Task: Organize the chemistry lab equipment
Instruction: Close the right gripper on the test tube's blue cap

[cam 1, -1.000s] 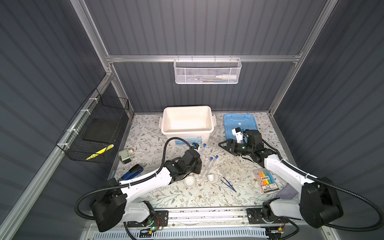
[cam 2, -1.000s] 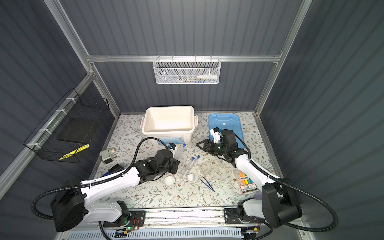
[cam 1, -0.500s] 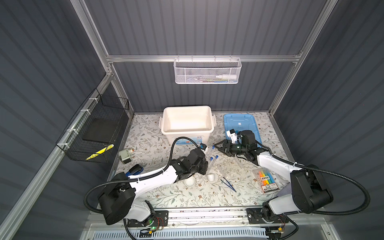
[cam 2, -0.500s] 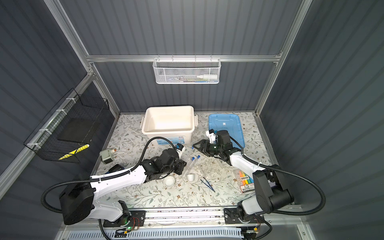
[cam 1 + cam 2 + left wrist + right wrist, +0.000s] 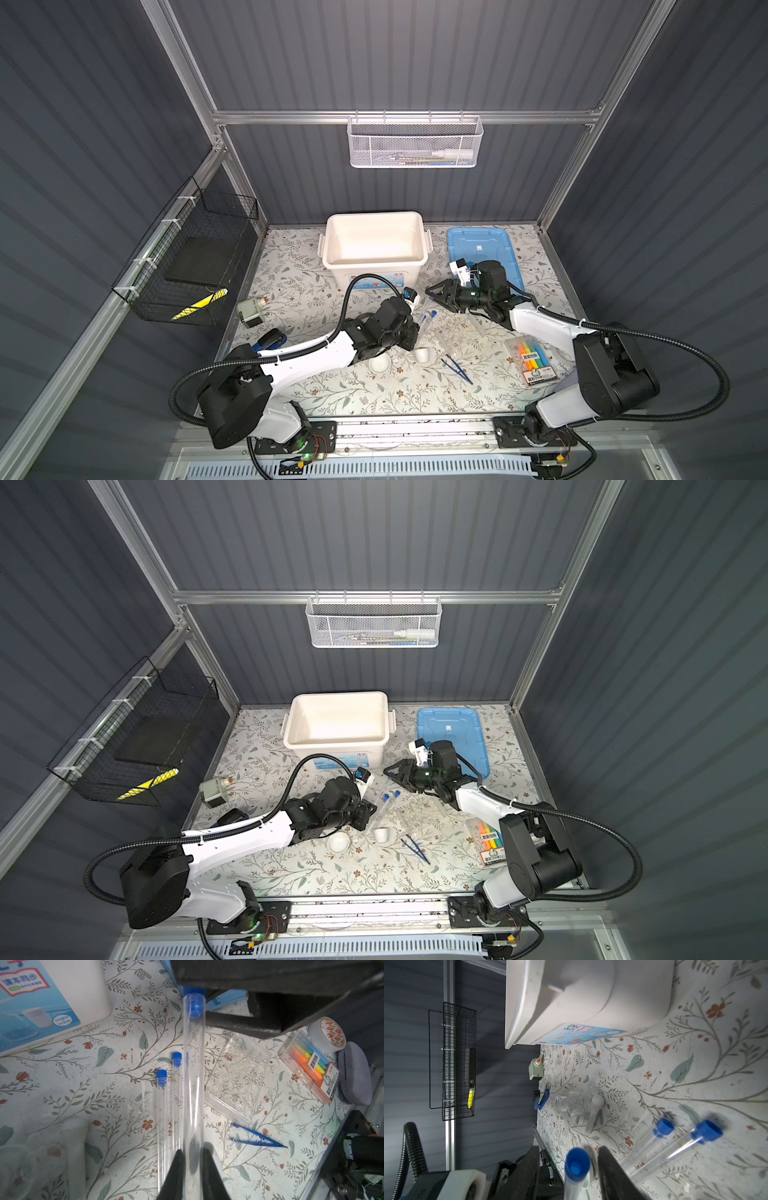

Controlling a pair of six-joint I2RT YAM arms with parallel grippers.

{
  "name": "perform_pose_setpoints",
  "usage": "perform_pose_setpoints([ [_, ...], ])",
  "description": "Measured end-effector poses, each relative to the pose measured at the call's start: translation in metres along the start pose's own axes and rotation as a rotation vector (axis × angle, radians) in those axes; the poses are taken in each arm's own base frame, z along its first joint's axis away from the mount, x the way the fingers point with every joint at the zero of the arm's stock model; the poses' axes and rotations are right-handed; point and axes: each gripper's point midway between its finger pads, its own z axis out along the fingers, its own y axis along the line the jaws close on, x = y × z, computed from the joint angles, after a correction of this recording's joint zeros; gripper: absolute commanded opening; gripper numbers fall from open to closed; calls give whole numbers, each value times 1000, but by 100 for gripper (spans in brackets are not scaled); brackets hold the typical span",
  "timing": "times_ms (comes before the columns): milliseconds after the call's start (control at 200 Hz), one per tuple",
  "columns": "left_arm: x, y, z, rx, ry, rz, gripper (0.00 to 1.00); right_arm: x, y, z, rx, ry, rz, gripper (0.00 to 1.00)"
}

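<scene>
Left wrist view: left hand (image 5: 192, 1155) pinching closed end of test tube (image 5: 193, 1084), held above tabletop (image 5: 83, 1068). Right wrist view: right hand (image 5: 568, 1150) spread around blue cap (image 5: 577, 1162) of same tube, gap on both sides. Two other tubes (image 5: 162, 1109) lying side by side on tabletop, clear rack (image 5: 236, 1078) just beside.

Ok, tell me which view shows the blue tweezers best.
Left wrist view: the blue tweezers lie large and unblocked, both prongs distinct. Both top views show them small and thin; the right wrist view misses them.
</scene>
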Motion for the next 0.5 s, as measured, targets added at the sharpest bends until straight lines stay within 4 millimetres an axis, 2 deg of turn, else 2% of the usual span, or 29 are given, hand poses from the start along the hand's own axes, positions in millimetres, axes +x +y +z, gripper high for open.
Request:
perform_pose_setpoints([
  [500,-1,-2,0,10,-4,1,5,-1,2,0,-6,-5,2,30],
])
